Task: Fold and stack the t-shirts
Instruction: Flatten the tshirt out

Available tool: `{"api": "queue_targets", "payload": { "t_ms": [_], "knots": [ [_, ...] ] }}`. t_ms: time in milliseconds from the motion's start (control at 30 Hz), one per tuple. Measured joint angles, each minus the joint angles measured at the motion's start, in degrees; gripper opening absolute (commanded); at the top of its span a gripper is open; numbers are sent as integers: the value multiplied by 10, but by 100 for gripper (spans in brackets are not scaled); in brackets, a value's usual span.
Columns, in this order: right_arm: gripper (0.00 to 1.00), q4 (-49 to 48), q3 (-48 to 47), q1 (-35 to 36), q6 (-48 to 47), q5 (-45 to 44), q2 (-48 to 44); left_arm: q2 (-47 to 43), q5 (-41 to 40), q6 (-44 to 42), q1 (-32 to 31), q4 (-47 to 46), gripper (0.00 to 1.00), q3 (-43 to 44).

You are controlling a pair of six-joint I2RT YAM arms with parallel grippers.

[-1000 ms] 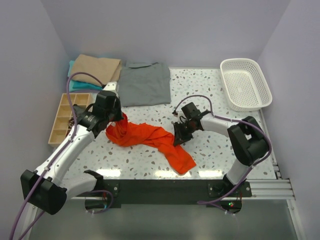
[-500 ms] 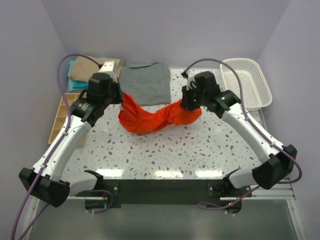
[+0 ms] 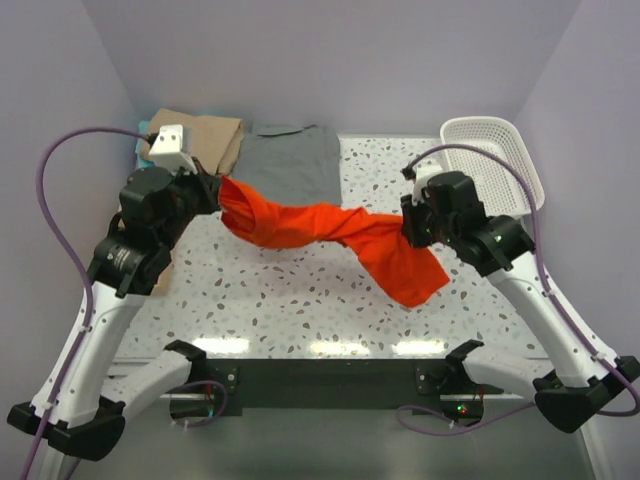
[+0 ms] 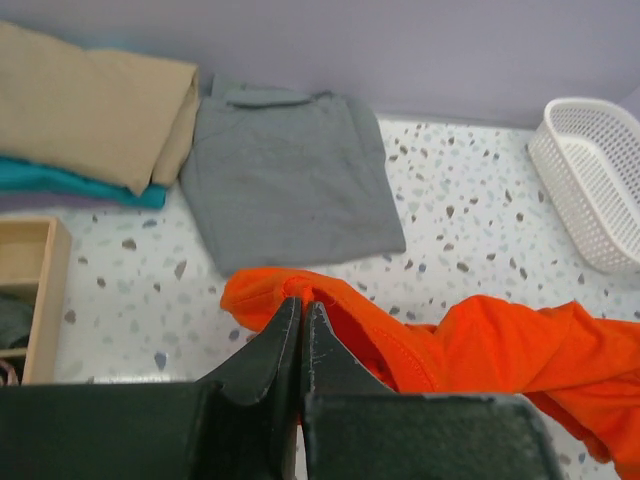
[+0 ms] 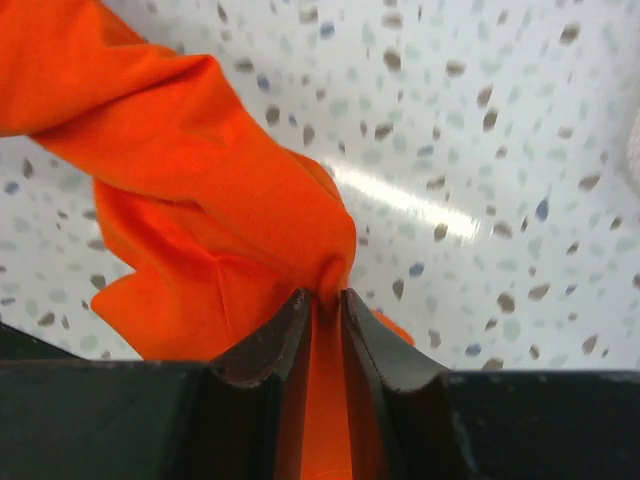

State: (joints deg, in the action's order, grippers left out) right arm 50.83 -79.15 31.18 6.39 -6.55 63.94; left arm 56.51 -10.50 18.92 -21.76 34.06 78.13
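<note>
Aloft, orange-red t-shirt [image 3: 320,225] tight in left pincer [image 4: 302,305] and right pincer [image 5: 322,295]; grey t-shirt [image 3: 290,160], basket [image 3: 500,140] behind.

bright, even overhead light; white glare streaks on the table [image 3: 300,300] near its front edge, faint shadow under the orange-red t-shirt [image 3: 300,225]; wrist-view foregrounds slightly blurred.

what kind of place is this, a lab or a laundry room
Probably a robot lab cell: plain lilac walls box in a speckled table, and a left claw and right claw hold an orange shirt stretched between them.
</note>
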Motion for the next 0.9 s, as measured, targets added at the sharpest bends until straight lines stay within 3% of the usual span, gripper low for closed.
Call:
{"api": "queue_targets", "payload": {
  "t_ms": [33, 133, 167, 233, 300, 400, 500, 600, 667, 800, 900],
  "knots": [
    [25, 6, 31, 0, 5, 1, -10, -16, -1, 6, 0, 3, 0, -29],
    [12, 23, 116, 0, 21, 8, -31, -56, 2, 27, 0, 16, 0, -115],
    [3, 28, 149, 0, 32, 13, -42, -67, 6, 33, 0, 19, 0, -145],
    [1, 36, 179, 0, 44, 11, -66, -68, 13, 43, 0, 32, 0, -177],
    [3, 40, 182, 0, 54, 1, -94, -58, 17, 46, 0, 39, 0, -183],
    [28, 37, 146, 0, 54, -14, -106, -23, 32, 45, 0, 32, 0, -153],
    [40, 19, 89, 0, 49, -13, -70, 41, 60, 44, 0, 16, 0, -81],
    [43, -20, 84, 0, 49, -10, -33, 114, 112, 40, 1, 7, 0, 30],
    [44, -36, 105, 0, 49, -10, -12, 185, 161, 40, 2, 17, 0, 152],
    [46, -42, 145, 0, 52, -30, 14, 356, 344, 61, 4, -44, 0, 450],
    [46, -44, 152, 0, 54, -51, 18, 386, 452, 92, 4, -118, 0, 488]
  ]
}}
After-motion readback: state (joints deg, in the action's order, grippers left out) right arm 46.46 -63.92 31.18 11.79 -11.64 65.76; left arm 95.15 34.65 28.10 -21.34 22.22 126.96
